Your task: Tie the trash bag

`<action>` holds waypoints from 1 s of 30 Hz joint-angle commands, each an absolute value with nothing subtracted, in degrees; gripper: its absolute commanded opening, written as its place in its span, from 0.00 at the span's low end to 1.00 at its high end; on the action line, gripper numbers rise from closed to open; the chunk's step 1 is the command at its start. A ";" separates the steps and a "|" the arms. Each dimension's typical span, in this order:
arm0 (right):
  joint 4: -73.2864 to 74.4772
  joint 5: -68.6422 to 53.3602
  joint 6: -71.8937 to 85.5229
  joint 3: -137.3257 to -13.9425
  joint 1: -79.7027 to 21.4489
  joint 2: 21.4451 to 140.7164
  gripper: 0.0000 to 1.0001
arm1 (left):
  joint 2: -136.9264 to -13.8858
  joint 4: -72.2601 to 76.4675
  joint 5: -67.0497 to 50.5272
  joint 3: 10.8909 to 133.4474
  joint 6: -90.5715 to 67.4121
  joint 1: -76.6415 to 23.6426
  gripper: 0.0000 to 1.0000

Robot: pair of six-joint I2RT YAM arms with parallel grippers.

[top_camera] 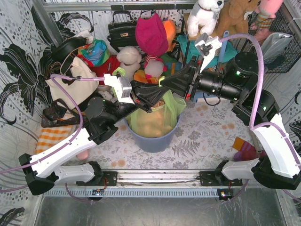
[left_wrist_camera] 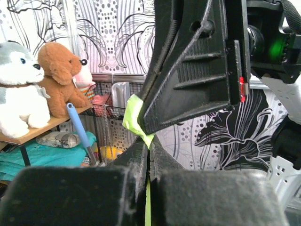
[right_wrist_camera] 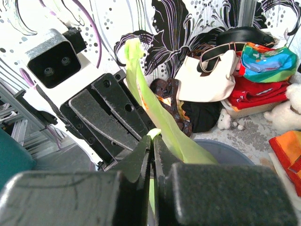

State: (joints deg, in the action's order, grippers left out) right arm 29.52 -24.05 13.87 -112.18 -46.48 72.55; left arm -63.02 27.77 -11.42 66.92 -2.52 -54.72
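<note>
Pinching flaps of the bag (top_camera: 157, 120), left gripper (top_camera: 151, 100) and right gripper (top_camera: 162, 84) meet closed above the bin (top_camera: 155, 141); next probably crossing flaps to knot.

blue-grey bin (top_camera: 155, 139) mid-table (top_camera: 202, 136), white plush dog (top_camera: 205, 14), black handbag (top_camera: 123, 30) and cream tote (top_camera: 77, 82) beyond it
</note>
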 commanded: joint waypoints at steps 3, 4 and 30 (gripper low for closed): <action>24.09 -23.19 14.64 -114.52 -46.32 72.33 0.23 | -60.79 29.59 -16.57 66.43 -1.26 -54.93 0.00; 23.71 -23.05 14.86 -115.48 -46.32 72.95 0.28 | -60.41 29.88 -17.46 65.84 -1.18 -54.93 0.00; 24.79 -36.47 28.09 -140.93 -47.68 99.42 0.65 | -54.20 30.72 -24.00 59.98 -0.49 -54.93 0.00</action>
State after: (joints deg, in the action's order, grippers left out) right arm 28.23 -33.80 26.30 -139.06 -46.74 100.55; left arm -55.11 27.46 -23.62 60.10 -1.19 -54.72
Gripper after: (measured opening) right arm 0.652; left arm 0.010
